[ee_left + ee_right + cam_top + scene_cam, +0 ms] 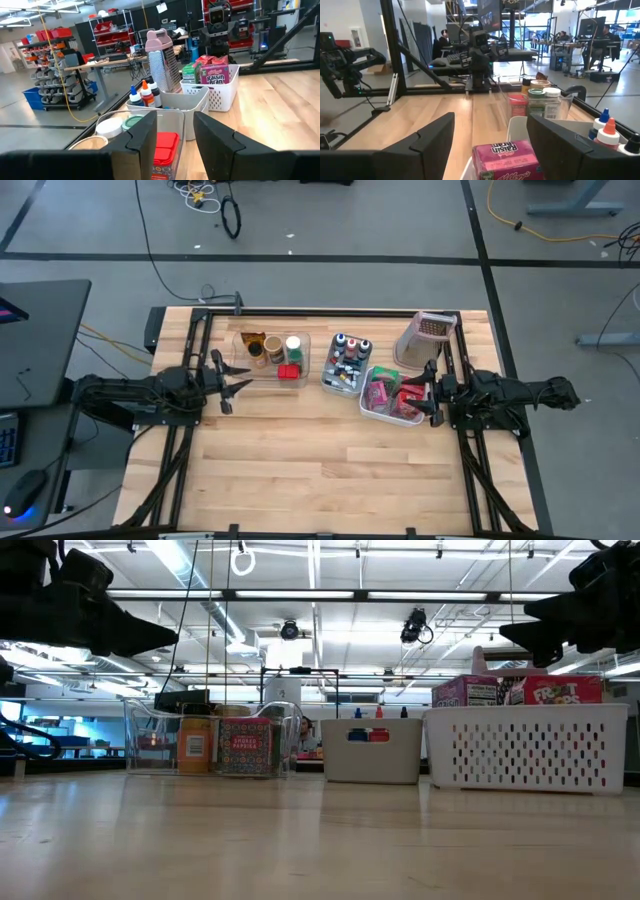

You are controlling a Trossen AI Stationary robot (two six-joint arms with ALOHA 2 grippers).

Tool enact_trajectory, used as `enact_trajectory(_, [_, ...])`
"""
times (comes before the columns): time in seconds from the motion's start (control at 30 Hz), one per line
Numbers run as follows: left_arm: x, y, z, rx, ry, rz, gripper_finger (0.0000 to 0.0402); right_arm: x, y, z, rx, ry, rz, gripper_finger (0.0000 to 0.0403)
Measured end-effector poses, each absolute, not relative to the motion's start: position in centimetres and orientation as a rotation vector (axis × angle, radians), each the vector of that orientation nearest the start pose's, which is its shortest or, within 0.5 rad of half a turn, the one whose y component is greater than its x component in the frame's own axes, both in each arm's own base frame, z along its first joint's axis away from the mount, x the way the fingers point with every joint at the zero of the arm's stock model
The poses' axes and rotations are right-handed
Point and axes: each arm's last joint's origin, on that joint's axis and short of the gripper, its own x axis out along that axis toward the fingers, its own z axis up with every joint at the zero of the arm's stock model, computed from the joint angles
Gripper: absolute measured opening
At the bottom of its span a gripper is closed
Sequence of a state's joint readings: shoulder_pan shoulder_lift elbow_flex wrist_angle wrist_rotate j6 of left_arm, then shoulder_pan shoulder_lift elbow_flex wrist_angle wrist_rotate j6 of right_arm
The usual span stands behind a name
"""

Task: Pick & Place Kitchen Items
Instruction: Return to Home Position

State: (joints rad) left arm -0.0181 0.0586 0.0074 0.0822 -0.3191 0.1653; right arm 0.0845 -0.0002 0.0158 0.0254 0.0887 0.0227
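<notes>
Table (320, 470), three bins (525, 745), left gripper (236, 386), right gripper (425, 392)

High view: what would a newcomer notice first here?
Three filled bins stand in a row on the table: a clear bin of jars, a grey bin of tiny bottles, a white bin of boxes. The left gripper and right gripper sit at either end, both open.

Jars (275, 348) in clear bin (306, 338); bottles (347, 358), grey bin (325, 381); boxes (384, 392), white bin (393, 419).
</notes>
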Motion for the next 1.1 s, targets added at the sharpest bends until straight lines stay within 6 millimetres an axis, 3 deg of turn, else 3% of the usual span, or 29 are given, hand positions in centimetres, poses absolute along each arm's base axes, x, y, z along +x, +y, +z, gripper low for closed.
enact_trajectory(0.47, [9.95,0.73,16.91,0.287,0.015,0.304,0.0137,9.64,0.56,17.14,0.029,-0.041,-0.004,0.0261])
enact_trajectory(1.1, [9.96,0.73,16.88,0.289,0.016,0.304,0.0137,9.64,0.56,17.15,0.028,-0.042,-0.004,0.0261])
